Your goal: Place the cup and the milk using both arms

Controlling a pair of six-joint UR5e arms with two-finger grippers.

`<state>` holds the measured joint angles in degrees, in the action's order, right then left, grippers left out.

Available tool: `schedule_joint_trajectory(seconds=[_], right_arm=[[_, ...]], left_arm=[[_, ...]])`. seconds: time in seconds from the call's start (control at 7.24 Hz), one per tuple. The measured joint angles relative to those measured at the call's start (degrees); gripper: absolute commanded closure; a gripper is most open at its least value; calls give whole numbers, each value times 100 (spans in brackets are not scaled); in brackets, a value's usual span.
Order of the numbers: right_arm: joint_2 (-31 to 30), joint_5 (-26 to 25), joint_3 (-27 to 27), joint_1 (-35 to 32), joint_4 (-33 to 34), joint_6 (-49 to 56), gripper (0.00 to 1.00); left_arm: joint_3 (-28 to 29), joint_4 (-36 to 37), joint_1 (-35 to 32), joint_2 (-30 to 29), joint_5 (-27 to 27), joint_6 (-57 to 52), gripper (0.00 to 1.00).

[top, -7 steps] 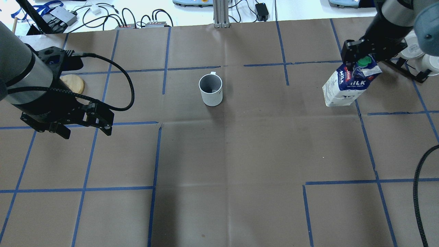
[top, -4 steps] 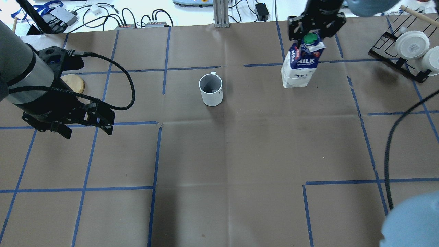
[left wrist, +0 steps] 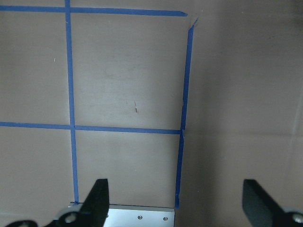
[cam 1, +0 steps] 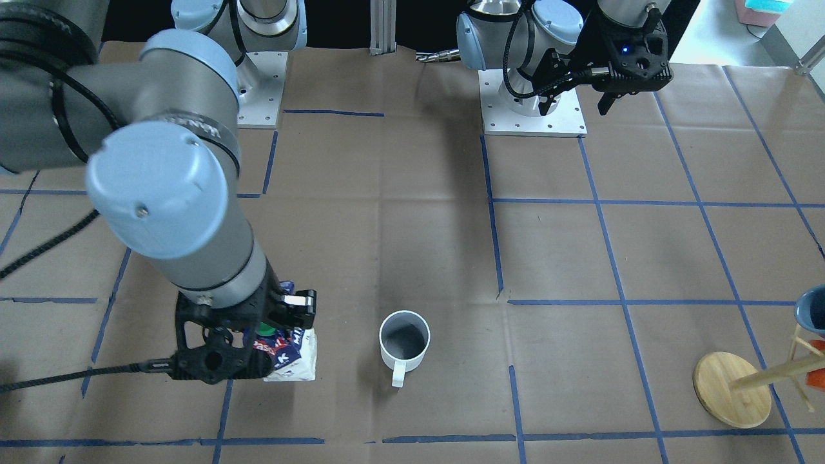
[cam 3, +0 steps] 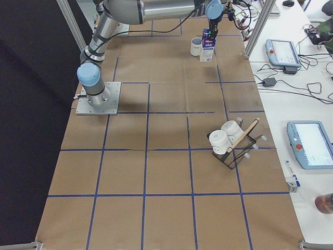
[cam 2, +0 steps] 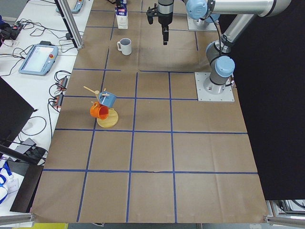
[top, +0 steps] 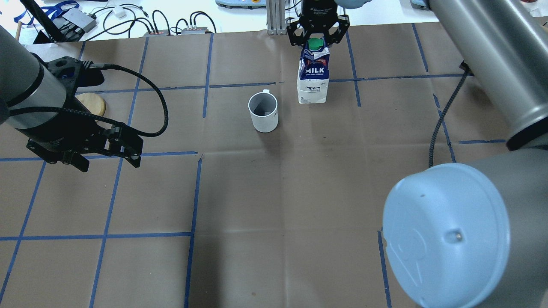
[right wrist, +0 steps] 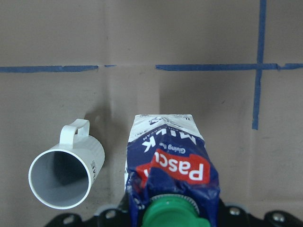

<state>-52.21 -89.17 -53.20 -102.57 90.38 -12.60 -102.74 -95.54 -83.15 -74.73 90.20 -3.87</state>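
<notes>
The white cup (top: 263, 112) stands upright mid-table, handle toward the far edge; it also shows in the front view (cam 1: 404, 341) and the right wrist view (right wrist: 64, 177). The milk carton (top: 314, 77) is upright just right of the cup, a small gap between them. My right gripper (top: 316, 40) is shut on the carton's top by the green cap, as the right wrist view (right wrist: 170, 217) shows. The carton's base is clear of the paper. My left gripper (top: 107, 164) is open and empty over the left of the table, jaws wide in its wrist view (left wrist: 176, 201).
A wooden mug tree (cam 1: 731, 390) with a blue and an orange mug stands at the far left of the table. A black rack with white cups (cam 3: 229, 143) stands at the right. An aluminium post (top: 274, 17) and cables lie behind the carton.
My right arm has carried the milk carton leftward from the table's right side to just beside the cup. The left arm and the cup have not moved.
</notes>
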Motion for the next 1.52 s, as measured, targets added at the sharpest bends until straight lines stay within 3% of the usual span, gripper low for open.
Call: schedule_joint_trajectory(seconds=[0.28,0.41,0.55,1.11,1.52], right_arm=[[300,57,134,-125,63,-96,48],[385,69,144,-186,106,-151,35],[456,69,143,-244,125,-191,0],[481,59,152,-276,82,-207,0],[-56,25,89,-187,-468,204,1]], left_arm=[[-1,0,0,0,-8,2,0],[-5,0,0,1,-8,6,0],[-8,0,0,2,-5,8,0],[37,0,0,-8,-9,9,0],[73,0,0,-20,-10,9,0]])
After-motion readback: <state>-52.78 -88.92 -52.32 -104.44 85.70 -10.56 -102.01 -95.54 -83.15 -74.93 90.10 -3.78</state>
